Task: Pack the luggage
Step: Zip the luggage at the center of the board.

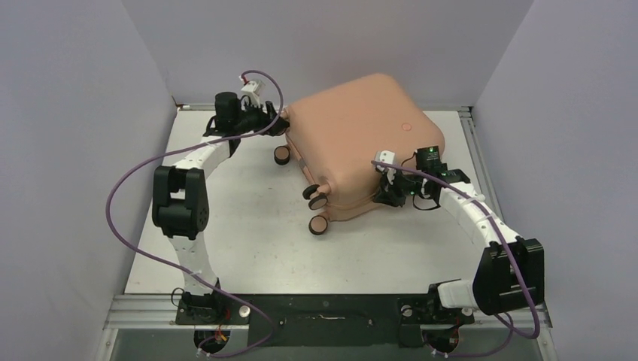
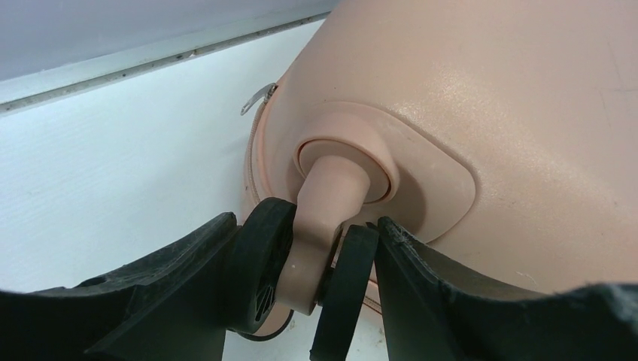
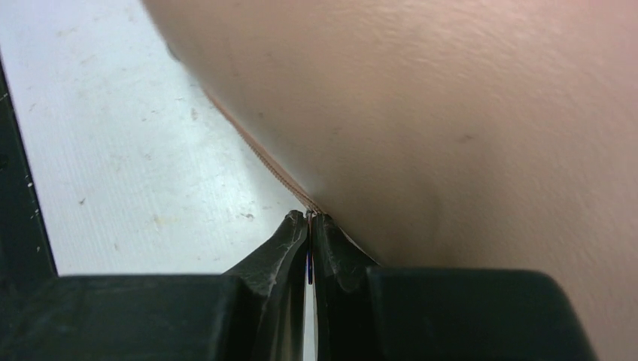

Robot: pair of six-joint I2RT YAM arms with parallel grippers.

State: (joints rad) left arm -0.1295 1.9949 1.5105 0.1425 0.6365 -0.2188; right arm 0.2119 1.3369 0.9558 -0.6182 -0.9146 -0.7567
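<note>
Luggage (image 1: pixel 361 143) lies flat toward the back of the table (image 1: pixel 241 248). Our left gripper (image 2: pixel 305 226), part-spread, clamps a caster wheel (image 2: pixel 263 259). Our right gripper (image 3: pixel 310 226) is pressed together, pinching the zip pull (image 3: pixel 308 217) at the seam.

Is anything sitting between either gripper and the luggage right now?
Nothing visible. The left gripper has its jaws closed on a wheel at the far-left corner of the luggage. The right gripper is shut right on the zipper seam at the near-right edge. Whether it pinches the pull is unclear.
</note>
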